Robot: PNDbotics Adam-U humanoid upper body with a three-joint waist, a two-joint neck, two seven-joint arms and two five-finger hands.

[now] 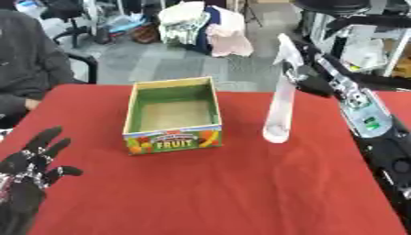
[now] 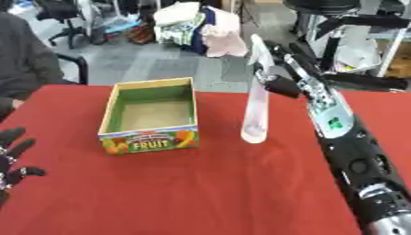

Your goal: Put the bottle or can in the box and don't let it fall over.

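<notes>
Left eye view: right hand [image 1: 301, 69] around bottle [image 1: 281, 108].

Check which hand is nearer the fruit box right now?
Left, narrowly. The left hand rests open at the lower left, box up to its right. The right hand is open around the bottle right of the box.

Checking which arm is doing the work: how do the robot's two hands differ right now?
The right hand is raised above the red table, open round the top of a tall pale bottle; the left hand holds nothing. The left hand's fingers are spread open and point up at the lower left corner. Both are black.
</notes>
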